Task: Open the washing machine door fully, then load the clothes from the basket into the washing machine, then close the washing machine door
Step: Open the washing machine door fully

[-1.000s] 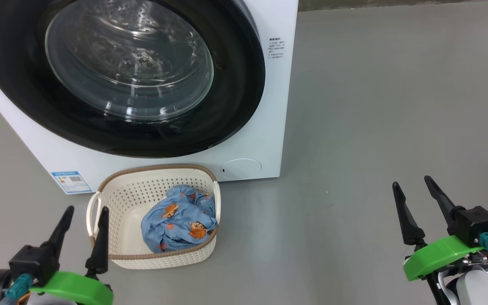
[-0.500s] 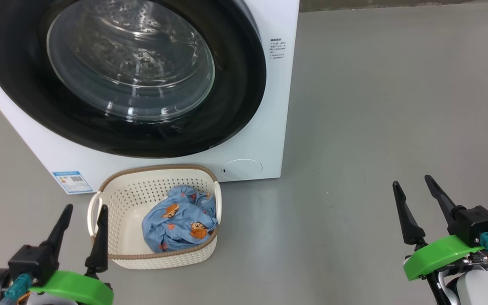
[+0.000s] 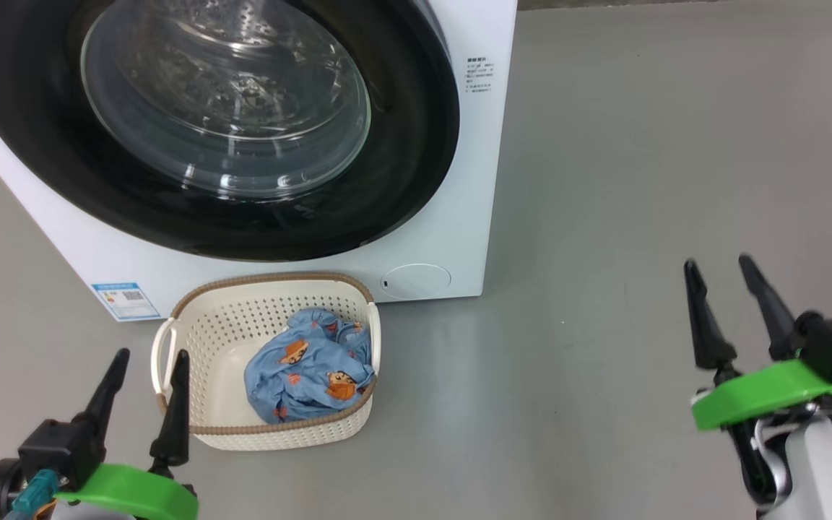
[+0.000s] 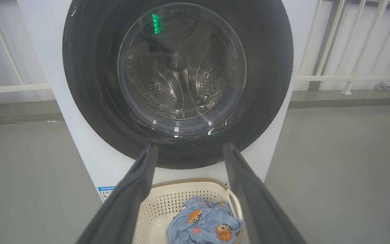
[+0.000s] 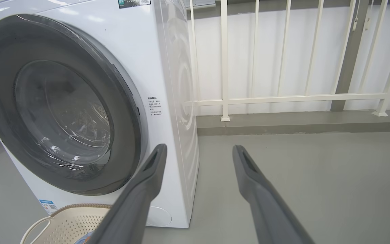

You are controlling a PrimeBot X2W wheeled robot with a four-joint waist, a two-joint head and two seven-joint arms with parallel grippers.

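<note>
You have wide bare floor (image 3: 640, 159) to the right of the washing machine (image 3: 477, 180), ending at a white railing (image 5: 283, 99) behind it. The basket (image 3: 271, 279) sits just in front of the machine, below the door (image 3: 416, 144), which lies shut. The clothes (image 3: 311, 365) lie bundled in the basket's right half. The machine's top and the door's upper rim are cut off in the head view; the drum (image 4: 181, 78) shows dimly through the glass. Your left gripper (image 3: 152, 355) hovers just left of the basket, fingers spread, holding nothing; your right gripper (image 3: 718, 263) hangs well right over open floor, likewise spread and empty
</note>
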